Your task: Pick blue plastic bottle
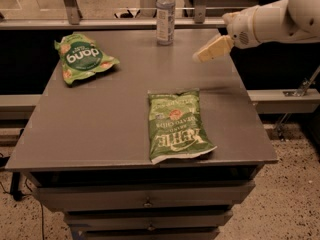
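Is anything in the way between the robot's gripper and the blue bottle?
No. In the camera view, only bare grey tabletop lies between the gripper, which hovers over the table's back right part, and the blue plastic bottle.

Our white arm (270, 19) reaches in from two o'clock; our tan pincer (212, 49) hangs at one o'clock, pointing down toward eight o'clock.

"dang", upside down, on green bag (82, 59) near the far-left corner. "KETTLE" and "POTATO CHIPS", upside down, on chip bag (176, 126) by the front edge. Blue plastic bottle (165, 16) at the far edge: label unreadable. Gripper (200, 57) hangs near the far-right corner.
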{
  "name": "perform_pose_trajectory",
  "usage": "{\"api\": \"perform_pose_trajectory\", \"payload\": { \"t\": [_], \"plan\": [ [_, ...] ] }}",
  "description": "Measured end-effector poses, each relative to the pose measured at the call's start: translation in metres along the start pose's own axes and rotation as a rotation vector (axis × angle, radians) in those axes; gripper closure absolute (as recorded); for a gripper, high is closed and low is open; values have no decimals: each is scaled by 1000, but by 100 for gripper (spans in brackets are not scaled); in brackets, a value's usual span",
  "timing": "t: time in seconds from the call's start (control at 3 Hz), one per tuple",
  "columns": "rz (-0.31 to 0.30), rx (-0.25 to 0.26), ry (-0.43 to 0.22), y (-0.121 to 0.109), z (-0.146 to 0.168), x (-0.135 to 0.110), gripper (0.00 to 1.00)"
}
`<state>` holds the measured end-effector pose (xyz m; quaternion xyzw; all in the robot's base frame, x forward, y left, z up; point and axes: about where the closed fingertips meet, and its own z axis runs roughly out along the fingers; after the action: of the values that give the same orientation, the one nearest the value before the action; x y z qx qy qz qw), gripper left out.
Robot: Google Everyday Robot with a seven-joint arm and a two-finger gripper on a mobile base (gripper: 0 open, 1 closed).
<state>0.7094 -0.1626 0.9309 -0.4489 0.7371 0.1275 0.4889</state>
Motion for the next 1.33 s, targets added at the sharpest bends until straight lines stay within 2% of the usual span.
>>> {"api": "perform_pose_trajectory", "payload": {
  "t": [0.33,0.67,1.0,1.33],
  "plan": [
    [28,43,-134,-22,42,-8,0],
    [76,66,-232,-48,79,-10,0],
    [138,70,-297,-73,107,-13,0],
    [194,60,-330,-89,130,-17,0]
  ]
}}
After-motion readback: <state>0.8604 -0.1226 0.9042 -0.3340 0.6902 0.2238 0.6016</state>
